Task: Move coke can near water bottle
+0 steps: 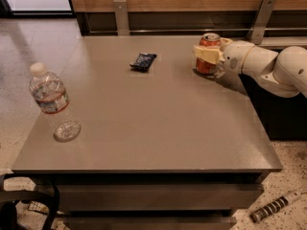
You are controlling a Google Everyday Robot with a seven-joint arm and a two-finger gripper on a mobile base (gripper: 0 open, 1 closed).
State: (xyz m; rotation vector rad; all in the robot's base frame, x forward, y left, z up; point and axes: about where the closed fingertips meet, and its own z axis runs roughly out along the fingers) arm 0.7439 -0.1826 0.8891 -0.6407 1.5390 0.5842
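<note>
The coke can (209,41), orange-red with a silver top, is at the far right of the grey table (158,123). My gripper (209,54) comes in from the right and is shut on the can, with a cream finger (206,54) across its front. The can is still on the tabletop, with a shadow beneath it. The water bottle (49,98), clear with a white cap and a red-and-white label, stands near the table's front left edge, far from the can.
A flat dark blue snack packet (143,60) lies at the back middle of the table. A wooden wall with metal brackets (121,14) runs behind. A ribbed grey object (274,207) lies on the floor at the lower right.
</note>
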